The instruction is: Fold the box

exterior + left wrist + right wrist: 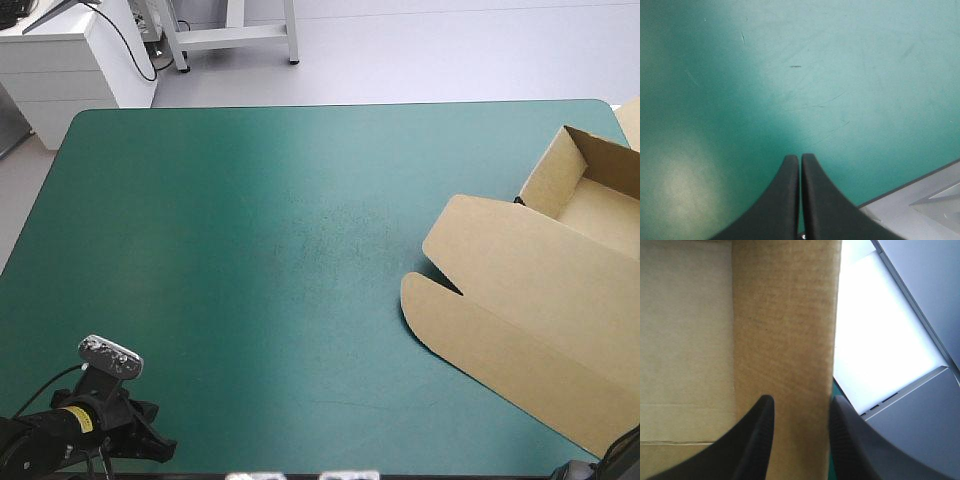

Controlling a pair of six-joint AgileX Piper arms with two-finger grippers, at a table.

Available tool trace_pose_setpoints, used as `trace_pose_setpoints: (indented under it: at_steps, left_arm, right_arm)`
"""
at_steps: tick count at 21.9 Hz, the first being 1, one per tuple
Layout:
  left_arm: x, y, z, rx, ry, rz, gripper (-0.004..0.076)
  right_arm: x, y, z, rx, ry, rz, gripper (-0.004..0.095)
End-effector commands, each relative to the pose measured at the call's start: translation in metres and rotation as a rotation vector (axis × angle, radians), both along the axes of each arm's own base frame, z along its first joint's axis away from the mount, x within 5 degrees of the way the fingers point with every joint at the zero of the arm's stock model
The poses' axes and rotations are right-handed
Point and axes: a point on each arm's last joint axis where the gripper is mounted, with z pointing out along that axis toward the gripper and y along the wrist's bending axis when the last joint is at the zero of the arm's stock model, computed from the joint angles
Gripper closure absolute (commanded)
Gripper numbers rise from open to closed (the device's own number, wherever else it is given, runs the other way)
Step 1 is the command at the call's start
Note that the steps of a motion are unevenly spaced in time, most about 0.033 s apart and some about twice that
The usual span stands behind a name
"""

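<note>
Brown board makes up the box [560, 260], which sits at the right side of the desk [250, 250] and runs out past the high view's right edge. The work looks well along. At the far-right end the walls are raised into an open tray [600, 215], while the lid [510, 320] lies flat on the teal-green cover with its rounded tuck flap [428, 300] unfolded. What is left, I judge, is to seat the tray's walls firmly (its right-hand side is out of sight from above, so how well it is tucked I cannot say). The long axis runs on a slant, with the tray end toward the desk's far-right corner and the lid end toward the near edge. The tray opens upward.

The right gripper [801, 402] is at a tray wall [785, 340] near the desk's right edge. Its black fingers stand apart, one inside the tray and one outside, with the wall filling the gap, and no firm pinch shows. The left gripper [800, 159] hangs over bare cover by the near-left corner, well apart from the box, its fingers pressed together and holding nothing.
</note>
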Motion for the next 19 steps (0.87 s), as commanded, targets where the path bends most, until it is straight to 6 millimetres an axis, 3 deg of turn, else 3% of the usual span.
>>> trace_pose_setpoints:
  at_steps: [1,6,8,10,11,15,16,19]
  left_arm:
    - [0.004,-0.003,0.008,-0.038,-0.046,0.01,0.0731]
    - [0.004,-0.003,0.008,-0.044,-0.044,0.014,0.0731]
    - [0.003,-0.003,0.008,-0.046,-0.041,0.014,0.0731]
    - [0.004,-0.003,0.008,-0.042,-0.045,0.013,0.0731]
    - [0.004,-0.003,0.008,-0.042,-0.045,0.013,0.0731]
    - [0.004,-0.003,0.008,-0.042,-0.045,0.013,0.0731]
    - [0.004,-0.003,0.008,-0.042,-0.045,0.013,0.0731]
    - [0.006,-0.004,0.01,-0.057,-0.079,0.018,0.0731]
  right_arm:
    - [-0.018,0.013,0.049,-0.064,-0.106,0.0,0.0559]
    - [-0.037,0.031,0.078,-0.081,-0.181,0.017,0.0565]
    - [-0.052,0.048,0.085,-0.054,-0.208,0.066,0.0641]
    - [-0.07,0.067,0.089,-0.022,-0.231,0.096,0.0849]
    - [-0.084,0.082,0.094,-0.01,-0.269,0.136,0.0919]
    - [-0.119,0.128,0.123,0.049,-0.488,0.215,0.0908]
    - [-0.132,0.149,0.134,0.056,-0.553,0.267,0.0908]
    - [-0.157,0.195,0.142,0.057,-0.604,0.409,0.0908]
